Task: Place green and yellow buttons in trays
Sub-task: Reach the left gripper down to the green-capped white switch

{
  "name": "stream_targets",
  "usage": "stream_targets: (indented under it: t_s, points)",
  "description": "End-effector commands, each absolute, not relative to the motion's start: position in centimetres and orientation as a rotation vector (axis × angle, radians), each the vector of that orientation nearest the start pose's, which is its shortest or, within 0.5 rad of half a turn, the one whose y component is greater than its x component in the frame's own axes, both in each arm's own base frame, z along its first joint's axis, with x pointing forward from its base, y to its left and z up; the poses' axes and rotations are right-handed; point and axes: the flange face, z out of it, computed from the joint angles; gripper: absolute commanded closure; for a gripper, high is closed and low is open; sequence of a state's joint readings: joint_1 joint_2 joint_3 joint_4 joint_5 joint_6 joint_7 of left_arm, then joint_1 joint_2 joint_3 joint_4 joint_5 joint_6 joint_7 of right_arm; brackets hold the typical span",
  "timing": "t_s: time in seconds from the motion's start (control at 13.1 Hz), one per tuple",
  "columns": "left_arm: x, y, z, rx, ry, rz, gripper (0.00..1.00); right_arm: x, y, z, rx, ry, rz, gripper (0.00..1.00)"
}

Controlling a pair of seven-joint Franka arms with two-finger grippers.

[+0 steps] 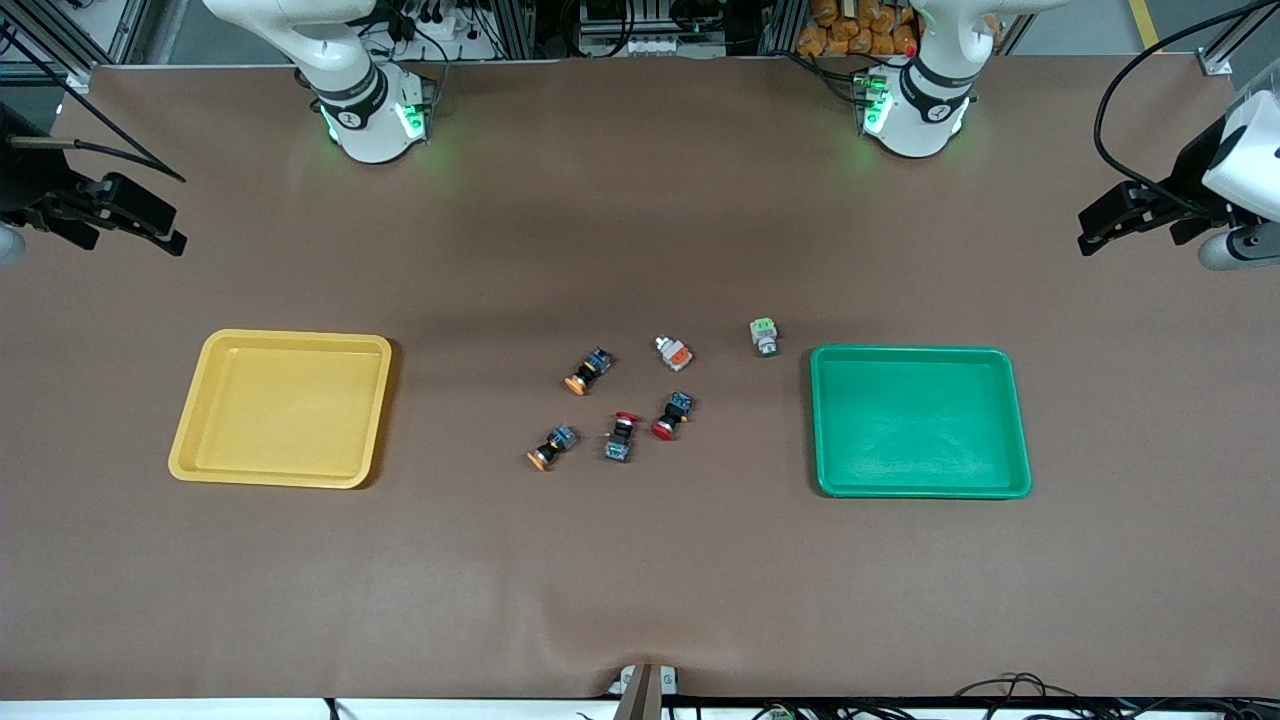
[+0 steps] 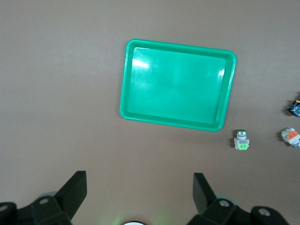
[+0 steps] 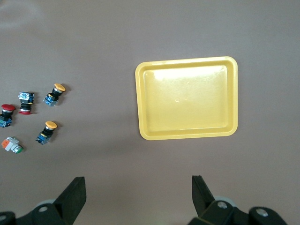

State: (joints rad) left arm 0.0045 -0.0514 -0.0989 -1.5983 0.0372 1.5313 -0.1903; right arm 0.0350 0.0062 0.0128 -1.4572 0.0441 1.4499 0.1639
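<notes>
The yellow tray point(image 1: 283, 410) lies toward the right arm's end and the green tray point(image 1: 918, 422) toward the left arm's end; both hold nothing. Between them lie two black buttons with orange-yellow caps point(image 1: 588, 371) point(image 1: 553, 447), a grey green-topped button point(image 1: 674, 352) with an orange lower end and a grey green-topped button point(image 1: 765, 337) beside the green tray. My left gripper point(image 2: 139, 187) is open and empty, high over the table's left-arm end point(image 1: 1105, 225). My right gripper point(image 3: 139, 190) is open and empty, high over the right-arm end point(image 1: 150, 222).
Two black-bodied buttons with red caps point(image 1: 620, 438) point(image 1: 673, 415) lie among the others at mid-table, nearer the front camera than the grey ones. The brown table mat is bare around both trays.
</notes>
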Motion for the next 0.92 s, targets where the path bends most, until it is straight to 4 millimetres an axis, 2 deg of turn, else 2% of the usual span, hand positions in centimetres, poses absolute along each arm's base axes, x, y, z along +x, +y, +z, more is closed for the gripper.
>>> stream_targets:
  t_s: [0.0, 0.23, 0.38, 0.54, 0.61, 0.84]
  points:
    - [53.1, -5.4, 64.1, -3.086, -0.148, 0.019, 0.0, 54.8, 1.7, 66.3, -3.087, 0.187, 0.028, 0.0]
    - [53.2, -5.7, 63.9, -3.085, -0.143, 0.026, 0.0, 54.9, 1.7, 66.0, -3.087, 0.19, 0.035, 0.0]
    - [53.0, -6.7, 62.1, -3.09, -0.14, 0.093, 0.0, 54.9, 1.8, 66.0, -3.087, 0.186, 0.037, 0.0]
    - [52.9, -8.8, 60.3, -3.086, -0.093, 0.12, 0.0, 54.9, 1.8, 66.0, -3.087, 0.188, 0.037, 0.0]
    - [52.9, -9.7, 59.1, -3.084, -0.124, 0.114, 0.0, 54.9, 1.8, 65.9, -3.087, 0.186, 0.04, 0.0]
    - [51.9, -15.9, 53.8, -3.073, -0.245, 0.055, 0.0, 55.0, 1.8, 65.7, -3.088, 0.186, 0.047, 0.0]
